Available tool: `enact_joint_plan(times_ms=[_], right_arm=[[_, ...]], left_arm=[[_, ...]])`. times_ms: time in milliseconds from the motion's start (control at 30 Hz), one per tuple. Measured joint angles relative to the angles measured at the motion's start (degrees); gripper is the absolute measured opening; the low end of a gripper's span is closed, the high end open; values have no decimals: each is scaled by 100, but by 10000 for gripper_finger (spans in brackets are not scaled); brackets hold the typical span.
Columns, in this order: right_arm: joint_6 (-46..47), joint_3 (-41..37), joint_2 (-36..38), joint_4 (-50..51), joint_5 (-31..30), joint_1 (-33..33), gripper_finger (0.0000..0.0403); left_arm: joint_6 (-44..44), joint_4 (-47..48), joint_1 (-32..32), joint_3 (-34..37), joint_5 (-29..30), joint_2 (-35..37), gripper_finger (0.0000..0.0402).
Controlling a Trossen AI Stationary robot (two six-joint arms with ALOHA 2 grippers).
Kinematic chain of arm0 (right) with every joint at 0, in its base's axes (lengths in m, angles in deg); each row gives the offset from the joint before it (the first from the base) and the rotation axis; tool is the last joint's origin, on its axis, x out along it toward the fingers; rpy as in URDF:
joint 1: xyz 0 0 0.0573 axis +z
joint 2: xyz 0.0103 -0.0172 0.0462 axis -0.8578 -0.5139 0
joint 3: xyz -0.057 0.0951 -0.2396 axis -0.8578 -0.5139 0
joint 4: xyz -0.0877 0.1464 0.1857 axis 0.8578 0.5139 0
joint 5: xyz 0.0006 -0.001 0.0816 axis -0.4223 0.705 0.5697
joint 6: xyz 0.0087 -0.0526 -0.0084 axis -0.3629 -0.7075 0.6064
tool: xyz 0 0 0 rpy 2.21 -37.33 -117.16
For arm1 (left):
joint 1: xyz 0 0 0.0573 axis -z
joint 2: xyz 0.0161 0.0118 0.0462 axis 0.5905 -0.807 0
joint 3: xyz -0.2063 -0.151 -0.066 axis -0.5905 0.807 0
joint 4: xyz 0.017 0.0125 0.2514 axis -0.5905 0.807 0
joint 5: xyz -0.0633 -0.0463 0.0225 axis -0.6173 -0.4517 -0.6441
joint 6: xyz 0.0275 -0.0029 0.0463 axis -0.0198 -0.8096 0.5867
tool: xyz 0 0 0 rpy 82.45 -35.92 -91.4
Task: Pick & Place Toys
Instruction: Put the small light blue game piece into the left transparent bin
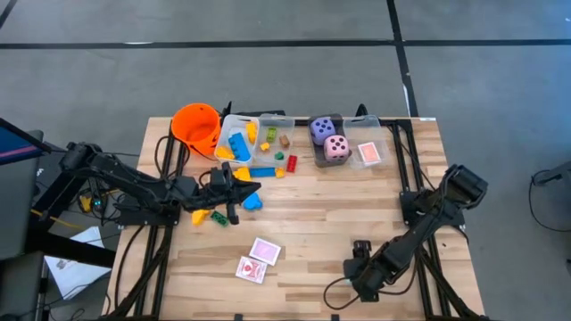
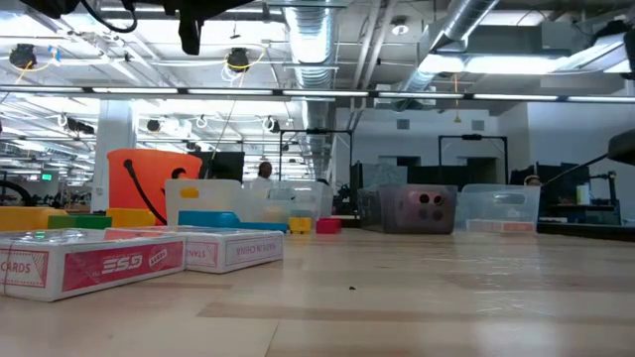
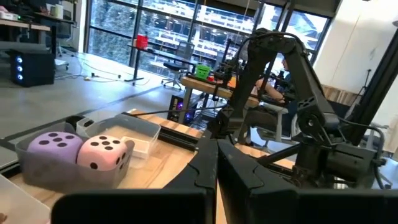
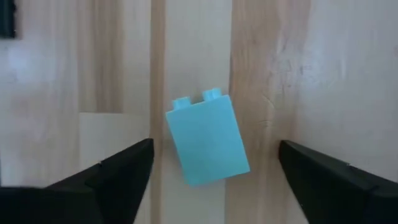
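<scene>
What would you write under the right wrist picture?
Right gripper open above a light blue block lying on the wooden table.

Left arm: extended high across the tabletop [image 1: 303, 223] from its left edge toward the middle, left tool [image 1: 234, 189] pressed closed. Right arm: folded back from the tabletop's right edge to its near right part, right tool [image 4: 211, 165] pointed straight down at the tabletop, fingers [image 4: 121, 171] spread wide apart.

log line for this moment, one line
right gripper: open, above light blue block, no contact | left gripper: shut, near loose blocks | dice: in bin
</scene>
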Motion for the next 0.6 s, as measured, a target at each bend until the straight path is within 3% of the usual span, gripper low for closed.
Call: enact_joint_plan(times_ms=[367, 500, 600], right_arm=[[-275, 119, -181, 330, 130, -249, 139], [-231, 328, -173, 635, 184, -371, 134], [-395, 673, -57, 1049, -221, -493, 134]], left_arm=[[3, 2, 0, 0, -5, 2, 0], [-8, 4, -2, 0, -9, 2, 0], [-12, 4, -2, 0, -9, 2, 0]])
